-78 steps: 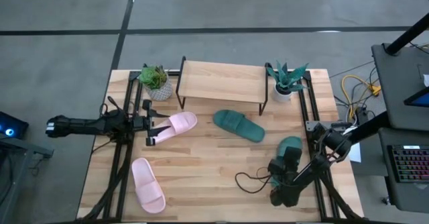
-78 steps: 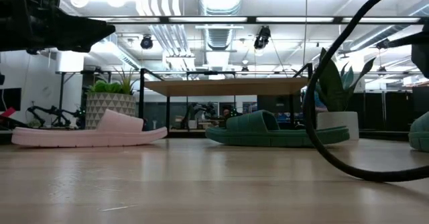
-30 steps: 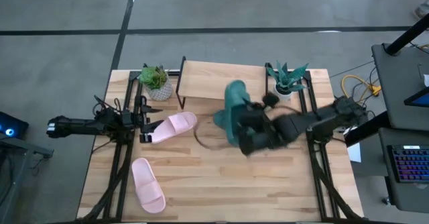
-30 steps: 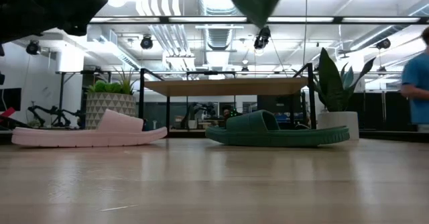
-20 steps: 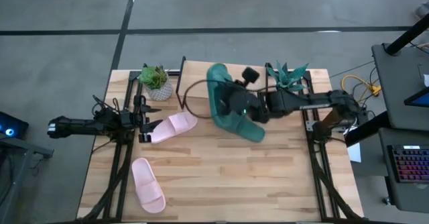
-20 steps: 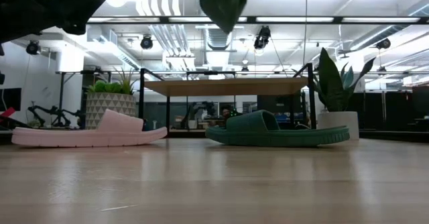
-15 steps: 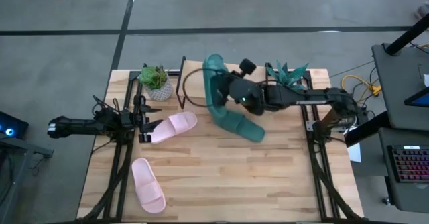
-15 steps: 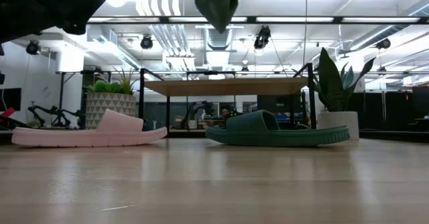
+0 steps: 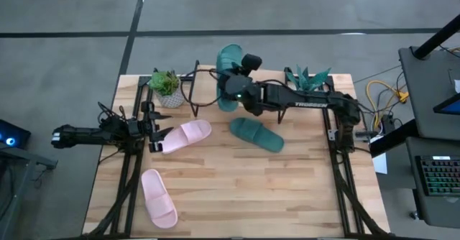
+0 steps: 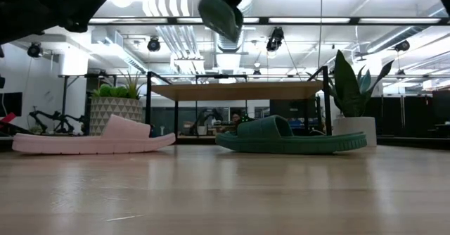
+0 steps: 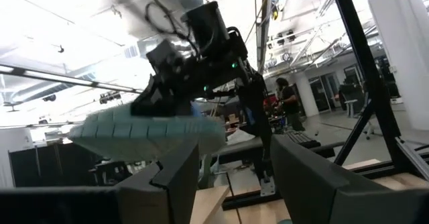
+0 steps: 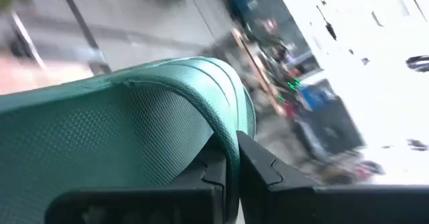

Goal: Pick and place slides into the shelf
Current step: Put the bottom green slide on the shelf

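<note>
From above, the right gripper [image 9: 231, 89] has its jaws clamped on a green slide [image 9: 228, 59], carried over the shelf [image 9: 205, 78]. Left gripper [image 9: 159, 131] waits, jaws apart, by a pink slide [image 9: 188, 134]. Low view: the slide [image 10: 219, 15] hangs high above the plank. Right wrist: strap pinched tight. I'd level it and lower slowly before letting go.

Potted plants [image 9: 167, 86] flanking the shelf [image 9: 208, 80] ends
</note>
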Controlling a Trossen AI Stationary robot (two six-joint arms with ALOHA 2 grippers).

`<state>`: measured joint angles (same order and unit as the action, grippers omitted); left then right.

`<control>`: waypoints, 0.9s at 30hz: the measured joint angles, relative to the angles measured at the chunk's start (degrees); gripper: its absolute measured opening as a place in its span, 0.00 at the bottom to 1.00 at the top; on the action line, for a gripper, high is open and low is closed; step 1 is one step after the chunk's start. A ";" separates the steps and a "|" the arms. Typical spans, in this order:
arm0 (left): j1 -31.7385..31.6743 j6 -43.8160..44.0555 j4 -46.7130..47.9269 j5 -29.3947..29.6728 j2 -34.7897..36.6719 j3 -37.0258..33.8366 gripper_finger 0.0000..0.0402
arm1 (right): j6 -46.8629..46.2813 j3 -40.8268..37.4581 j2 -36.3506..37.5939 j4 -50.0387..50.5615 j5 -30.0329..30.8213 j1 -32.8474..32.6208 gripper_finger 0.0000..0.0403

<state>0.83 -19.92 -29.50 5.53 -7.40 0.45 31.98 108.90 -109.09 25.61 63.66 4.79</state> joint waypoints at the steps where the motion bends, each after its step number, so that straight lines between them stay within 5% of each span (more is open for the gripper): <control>1: 0.01 0.00 -0.04 0.05 0.00 0.00 0.42 | -0.12 1.58 -0.89 2.88 0.38 0.30 0.02; 9: 0.00 -0.52 -0.03 0.99 0.00 0.00 0.42 | -9.74 11.81 -6.63 24.47 -6.97 4.88 0.02; 23: -0.01 -0.55 0.00 0.99 0.04 0.02 0.42 | -9.08 11.50 -8.10 24.80 -6.66 8.07 0.02; 27: 0.00 -0.53 0.00 0.99 0.00 0.02 0.42 | -8.58 11.58 -8.10 24.03 -11.41 7.88 0.02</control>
<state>0.83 -20.45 -29.50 6.52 -7.40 0.47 23.40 120.49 -117.19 49.65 52.26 12.67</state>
